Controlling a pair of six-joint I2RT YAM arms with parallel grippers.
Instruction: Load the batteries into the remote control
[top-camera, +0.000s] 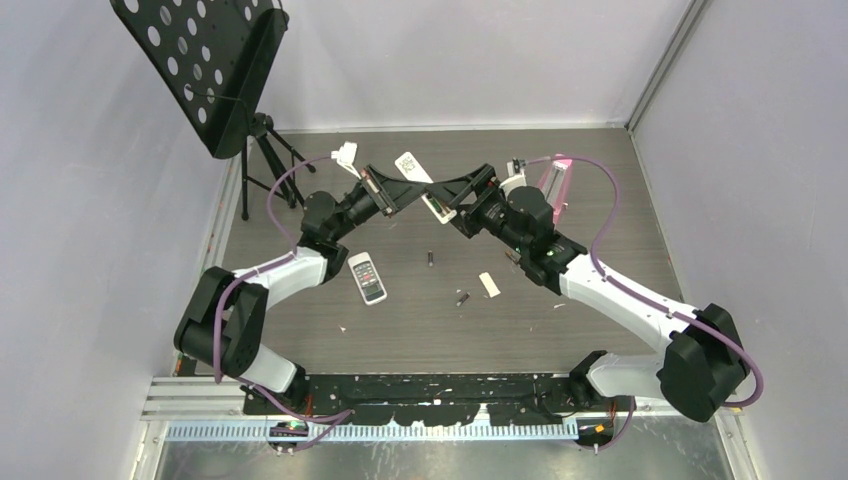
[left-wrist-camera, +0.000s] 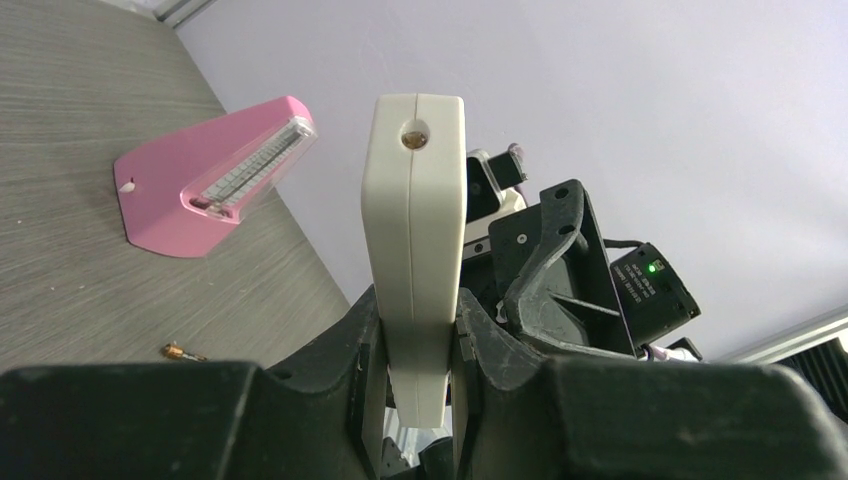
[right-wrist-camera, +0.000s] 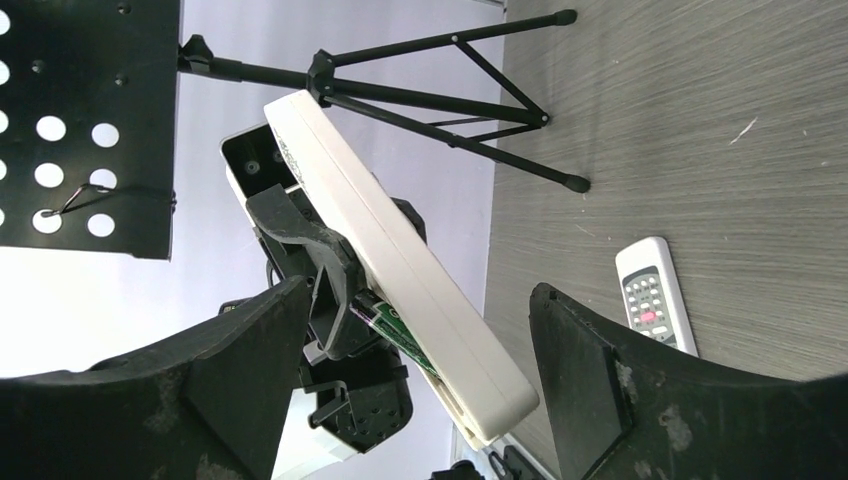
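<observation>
**Reference object:** a long white remote (right-wrist-camera: 395, 250), held in the air above the middle of the table (top-camera: 420, 335), where the two arms meet.

**Left gripper** (left-wrist-camera: 415, 345): the fingers (left-wrist-camera: 325, 360) are drawn in narrow and clamp the long white remote by its two broad faces, partway along its length. The remote stands up out of the jaws, with its thin edge toward the wrist camera and a small round lens at its free tip.

**Right gripper** (right-wrist-camera: 420, 300): the fingers (right-wrist-camera: 585, 370) are spread wide, one on either side of the long white remote's free end. The jaws are not closed on it. One corner of the remote lies close to a pad, and whether they touch cannot be told.

**Remote control** (top-camera: 367, 277): it lies flat on the table with its buttons up, nearer the arm bases than the long white remote and toward the left arm's side. It is apart from both grippers.

**Batteries** (top-camera: 431, 258): they lie loose on the table.
- One is just on the bases' side of the long white remote.
- Another battery (top-camera: 462, 297) is farther toward the bases and the right arm, with a small white strip (top-camera: 488, 284) beside it.

**Pink wedge** (left-wrist-camera: 215, 175): it rests on the table beyond the long white remote, on the right arm's side.
</observation>
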